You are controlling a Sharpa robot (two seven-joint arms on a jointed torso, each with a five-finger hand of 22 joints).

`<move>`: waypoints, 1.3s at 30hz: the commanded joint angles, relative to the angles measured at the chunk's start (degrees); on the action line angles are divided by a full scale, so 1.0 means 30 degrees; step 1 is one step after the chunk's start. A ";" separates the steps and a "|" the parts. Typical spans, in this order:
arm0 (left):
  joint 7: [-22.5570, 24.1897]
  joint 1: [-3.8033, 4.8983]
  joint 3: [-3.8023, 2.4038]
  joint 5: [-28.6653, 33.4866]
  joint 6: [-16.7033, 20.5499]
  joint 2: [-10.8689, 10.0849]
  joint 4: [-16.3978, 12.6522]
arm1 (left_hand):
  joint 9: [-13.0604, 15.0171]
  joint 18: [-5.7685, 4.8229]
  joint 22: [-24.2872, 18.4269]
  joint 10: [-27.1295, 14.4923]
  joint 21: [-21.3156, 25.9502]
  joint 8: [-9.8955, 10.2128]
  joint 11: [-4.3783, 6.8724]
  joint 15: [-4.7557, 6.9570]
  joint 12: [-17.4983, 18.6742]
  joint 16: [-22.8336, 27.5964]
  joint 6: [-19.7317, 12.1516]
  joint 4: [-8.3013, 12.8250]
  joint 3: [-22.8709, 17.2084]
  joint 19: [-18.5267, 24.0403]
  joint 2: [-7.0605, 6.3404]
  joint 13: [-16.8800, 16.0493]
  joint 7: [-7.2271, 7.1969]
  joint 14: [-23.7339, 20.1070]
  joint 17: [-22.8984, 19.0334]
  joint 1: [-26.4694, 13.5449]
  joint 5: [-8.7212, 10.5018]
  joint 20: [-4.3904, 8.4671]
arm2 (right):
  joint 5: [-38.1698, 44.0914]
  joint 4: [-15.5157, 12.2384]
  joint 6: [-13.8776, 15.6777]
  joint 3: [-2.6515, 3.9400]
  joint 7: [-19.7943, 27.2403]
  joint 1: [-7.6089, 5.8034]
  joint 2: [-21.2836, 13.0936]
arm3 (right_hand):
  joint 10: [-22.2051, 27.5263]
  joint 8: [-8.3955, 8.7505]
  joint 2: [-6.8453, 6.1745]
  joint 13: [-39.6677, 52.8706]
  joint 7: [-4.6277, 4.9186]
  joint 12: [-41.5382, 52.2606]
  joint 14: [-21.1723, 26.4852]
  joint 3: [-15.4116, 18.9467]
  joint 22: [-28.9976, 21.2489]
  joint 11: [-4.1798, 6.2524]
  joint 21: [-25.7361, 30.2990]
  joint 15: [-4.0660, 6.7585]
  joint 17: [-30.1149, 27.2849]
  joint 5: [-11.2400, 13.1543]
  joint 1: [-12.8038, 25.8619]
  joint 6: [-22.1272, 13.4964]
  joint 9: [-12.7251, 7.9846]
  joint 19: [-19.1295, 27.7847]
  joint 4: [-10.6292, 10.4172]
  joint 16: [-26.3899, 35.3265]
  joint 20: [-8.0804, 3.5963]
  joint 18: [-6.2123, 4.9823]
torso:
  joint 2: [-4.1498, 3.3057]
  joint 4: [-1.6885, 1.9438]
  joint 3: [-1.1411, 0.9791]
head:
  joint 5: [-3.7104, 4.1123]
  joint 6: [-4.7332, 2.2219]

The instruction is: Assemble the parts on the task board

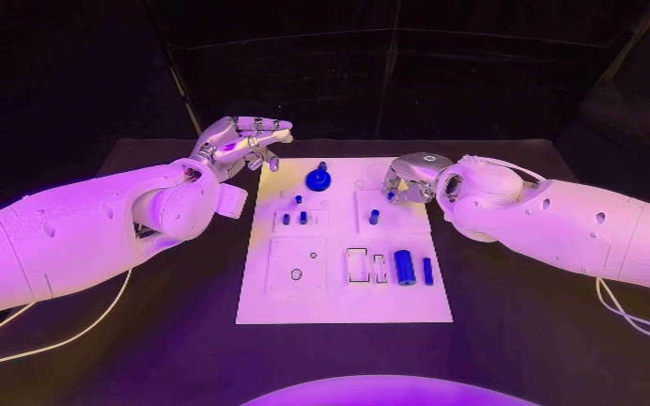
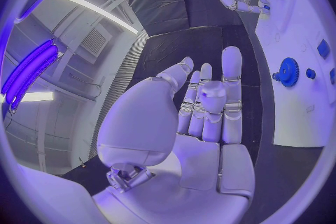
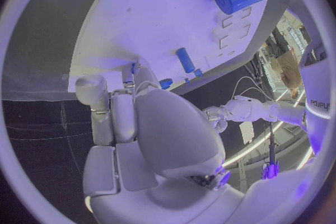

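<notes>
Your white board [image 1: 344, 279] lies in the middle of the black table [image 1: 515, 331]. Near its far edge stands a blue gear [image 1: 318, 179]. Small blue pegs [image 1: 294, 218] sit behind it toward you, and one more peg [image 1: 374, 217] stands further right. Near the board's right edge a thick blue cylinder [image 1: 404, 260] and a thinner blue bar [image 1: 428, 271] lie side by side, just beside two slots.

Your left hand [image 1: 244, 146] hangs off the board's far left corner, fingers spread, holding nothing. Your right hand [image 1: 411, 179] is over the board's far right part, fingers curled down; you cannot tell whether it pinches anything. The near half of the board has open room only on the left.
</notes>
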State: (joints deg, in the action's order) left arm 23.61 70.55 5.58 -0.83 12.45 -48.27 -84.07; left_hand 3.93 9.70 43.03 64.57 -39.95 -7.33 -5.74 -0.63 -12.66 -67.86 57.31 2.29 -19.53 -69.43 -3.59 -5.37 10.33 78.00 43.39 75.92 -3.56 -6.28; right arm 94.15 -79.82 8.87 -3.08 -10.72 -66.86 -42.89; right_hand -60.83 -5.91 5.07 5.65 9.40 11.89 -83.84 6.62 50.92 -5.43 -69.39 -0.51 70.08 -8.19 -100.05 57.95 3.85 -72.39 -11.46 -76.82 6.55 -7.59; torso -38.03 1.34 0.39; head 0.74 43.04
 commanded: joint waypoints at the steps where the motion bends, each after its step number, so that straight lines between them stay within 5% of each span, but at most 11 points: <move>1: -0.0092 0.0014 -0.0014 0.0103 -0.0140 0.0037 0.0029 | -0.0018 0.0249 -0.0019 -0.0096 0.0120 -0.0044 0.0009 -0.0032 -0.0115 0.0014 -0.0114 0.0061 -0.0111 0.0082 0.0192 -0.0018 -0.0030 -0.0114 -0.0003 0.0034 -0.0047 -0.0063 | -0.0033 0.0012 -0.0304 -0.0058 -0.0101 0.0061 0.0020 | -0.0290 0.0092 -0.0115 -0.0110 -0.0027 -0.0099 -0.0775 -0.0306 0.0007 0.0009 -0.0006 0.0039 -0.0009 0.0093 0.0008 0.0227 0.0014 0.0027 -0.0023 0.0001 -0.0092 0.0083 | -0.0019 0.0003 -0.0002 | -0.0003 0.0024; 7: -0.0116 -0.0001 -0.0013 0.0102 -0.0134 0.0064 0.0083 | -0.0016 0.0249 -0.0025 -0.0140 0.0134 -0.0056 0.0000 -0.0038 -0.0149 0.0008 -0.0145 0.0099 -0.0138 0.0080 0.0218 -0.0024 -0.0019 -0.0126 -0.0015 0.0101 -0.0042 -0.0068 | 0.0289 -0.0001 0.0250 -0.0058 -0.0230 0.0065 0.0097 | -0.1128 -0.0101 0.0075 -0.0306 -0.0193 -0.0061 -0.0800 -0.1634 0.0216 0.0215 -0.0151 0.0229 0.0029 0.0532 -0.0527 0.1016 0.0090 -0.0060 0.0278 -0.0059 -0.0248 0.0109 | -0.0007 -0.0013 -0.0002 | 0.0004 0.0075; 14: -0.0127 -0.0013 -0.0013 0.0102 -0.0160 0.0072 0.0113 | -0.0010 0.0250 -0.0031 -0.0176 0.0148 -0.0079 -0.0004 -0.0042 -0.0192 -0.0003 -0.0162 0.0143 -0.0175 0.0077 0.0254 -0.0032 -0.0014 -0.0135 -0.0019 0.0180 -0.0043 -0.0072 | 0.0858 -0.0174 0.1383 -0.0056 -0.0385 0.0078 0.0123 | -0.1903 -0.0131 -0.0361 -0.0454 -0.0300 -0.0161 -0.0827 -0.3362 0.0765 0.0361 -0.0518 0.0355 -0.0019 0.0874 -0.0506 0.1602 0.0079 -0.0285 0.0649 -0.0090 -0.0401 0.0204 | 0.0007 -0.0007 0.0003 | 0.0044 0.0102; 25: -0.0114 -0.0035 -0.0013 0.0101 -0.0314 -0.0088 0.0153 | -0.0001 0.0254 -0.0037 -0.0227 0.0166 -0.0122 -0.0009 -0.0044 -0.0271 -0.0012 -0.0182 0.0222 -0.0239 0.0068 0.0313 -0.0048 -0.0005 -0.0154 -0.0050 0.0309 -0.0042 -0.0076 | 0.0954 -0.0772 0.2471 -0.0051 -0.0491 0.0083 -0.0278 | -0.2402 0.0355 -0.2957 -0.0472 -0.0227 -0.0815 -0.0793 -0.9610 0.1080 0.0293 -0.0823 0.0343 -0.0432 0.0983 0.2573 0.1970 0.0052 -0.0236 0.1642 -0.0052 -0.0353 0.0210 | 0.0028 -0.0002 0.0025 | -0.0018 0.0011; 39: 0.0238 -0.0050 -0.0016 0.0096 -0.0878 -0.0248 0.0188 | -0.0008 0.0237 -0.0062 -0.0424 0.0232 -0.0162 -0.0095 -0.0121 -0.0422 -0.0049 -0.0348 0.0042 0.0033 0.0083 0.0106 -0.0068 0.0068 -0.0211 -0.0082 -0.0092 -0.0048 -0.0133 | 0.0389 -0.2458 0.3762 -0.0035 -0.0522 0.0072 -0.1534 | -0.2449 0.0390 -0.3521 -0.0405 -0.0251 -0.0836 -0.0794 -1.0953 0.1146 0.0337 -0.0878 0.0308 -0.0475 0.1089 0.3799 0.2045 0.0074 -0.0263 0.2216 -0.0104 -0.0342 0.0238 | 0.0042 0.0018 0.0053 | -0.0149 -0.0076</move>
State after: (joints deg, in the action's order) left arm 23.26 70.35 5.59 -0.76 11.35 -48.94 -83.45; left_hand 3.95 9.67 42.91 63.87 -39.50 -7.57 -6.05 -0.84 -13.55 -67.86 56.70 2.44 -19.68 -69.24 -3.35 -5.48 10.52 77.80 43.17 76.16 -3.55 -6.46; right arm 96.04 -86.56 17.18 -3.25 -12.08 -66.51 -47.23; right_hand -67.88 -5.10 -5.55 4.44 8.81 9.64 -84.14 -25.94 54.31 -4.30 -71.84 0.22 68.66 -5.07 -89.38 63.67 4.03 -73.32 -4.86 -76.82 5.62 -7.59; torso -37.92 1.36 0.48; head 0.37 42.84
